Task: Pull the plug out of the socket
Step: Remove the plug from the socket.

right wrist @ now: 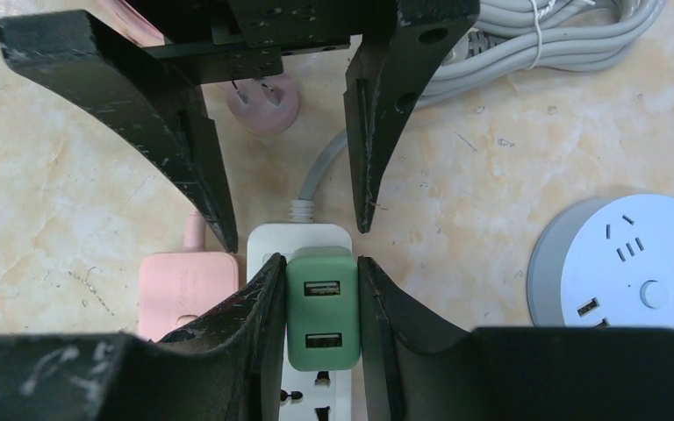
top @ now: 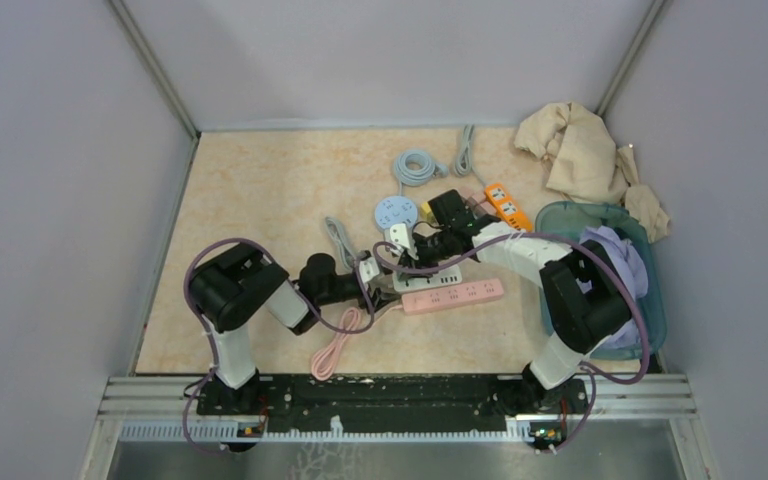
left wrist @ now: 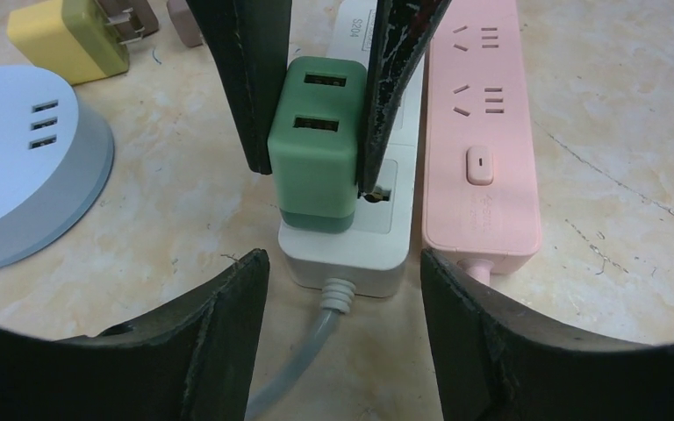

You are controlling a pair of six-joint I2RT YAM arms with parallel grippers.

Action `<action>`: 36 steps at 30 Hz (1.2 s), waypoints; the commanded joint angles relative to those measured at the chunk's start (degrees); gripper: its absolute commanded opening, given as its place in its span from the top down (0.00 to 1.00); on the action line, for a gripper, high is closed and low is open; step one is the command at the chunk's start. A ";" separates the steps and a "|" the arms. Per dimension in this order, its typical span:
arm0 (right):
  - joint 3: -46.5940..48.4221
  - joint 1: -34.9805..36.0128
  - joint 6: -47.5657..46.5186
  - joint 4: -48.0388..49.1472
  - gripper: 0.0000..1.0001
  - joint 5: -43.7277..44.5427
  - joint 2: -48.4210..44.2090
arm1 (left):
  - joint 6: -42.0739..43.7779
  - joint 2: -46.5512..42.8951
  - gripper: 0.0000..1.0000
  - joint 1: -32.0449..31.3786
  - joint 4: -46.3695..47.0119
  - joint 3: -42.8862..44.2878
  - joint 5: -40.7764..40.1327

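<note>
A green two-port USB plug (right wrist: pixel 320 324) stands in the end socket of a white power strip (right wrist: pixel 303 237) lying on the beige table. My right gripper (right wrist: pixel 320 267) is shut on the plug (left wrist: pixel 316 149), one finger pressed against each side. My left gripper (left wrist: pixel 342 263) is open, its fingers (left wrist: pixel 228 333) flanking the cable end of the white strip (left wrist: pixel 351 246) with small gaps on both sides. In the top view the two grippers, left (top: pixel 368 272) and right (top: pixel 407 258), meet nose to nose at the table's middle.
A pink power strip (left wrist: pixel 483 132) lies tight against the white one. A round grey socket hub (left wrist: pixel 17 167) and a yellow adapter (left wrist: pixel 70 35) sit on the other side. A teal basket (top: pixel 560 215) of clothes, an orange strip (top: pixel 508 205) and coiled cables (right wrist: pixel 527 35) lie nearby.
</note>
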 commanded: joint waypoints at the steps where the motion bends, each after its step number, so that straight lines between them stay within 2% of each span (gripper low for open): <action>1: -0.01 -0.12 -0.08 1.52 1.00 -4.05 -2.66 | -0.46 1.92 0.35 -0.27 3.41 1.71 2.42; 3: -0.02 -0.13 -0.12 1.54 1.00 -4.19 -2.67 | -0.38 2.42 0.38 -0.27 2.79 2.24 2.49; 10: -0.02 -0.13 -0.14 1.35 1.00 -5.22 -2.48 | -0.90 4.01 0.35 -0.27 3.42 3.30 2.40; 16: -0.11 -0.04 -0.13 1.43 1.00 -5.83 -2.42 | -1.74 5.03 0.38 -0.27 3.59 4.58 3.06; 18: -0.06 -0.03 0.12 1.47 1.00 -5.83 -2.44 | -1.72 5.18 0.45 -0.27 3.28 4.74 3.37; 23: 0.62 -0.63 0.28 0.78 1.00 -4.72 -2.56 | -0.66 4.70 0.74 -0.27 1.23 4.38 3.53; 27: 0.36 -2.74 -3.12 -2.01 1.00 -8.14 -3.62 | 0.37 3.98 0.90 -0.10 0.30 3.55 3.40; 29: -1.25 -2.87 -6.06 -2.88 1.00 -11.82 -4.87 | 0.46 3.87 0.93 -0.01 -0.03 3.57 3.78; 31: -3.89 -1.77 -4.89 0.36 1.00 -14.91 -6.22 | 0.50 3.96 0.96 -0.01 -0.72 4.19 4.34; 36: -4.10 2.56 3.30 6.75 1.00 -12.03 -5.44 | -0.03 3.90 0.97 -0.01 -1.50 5.10 5.18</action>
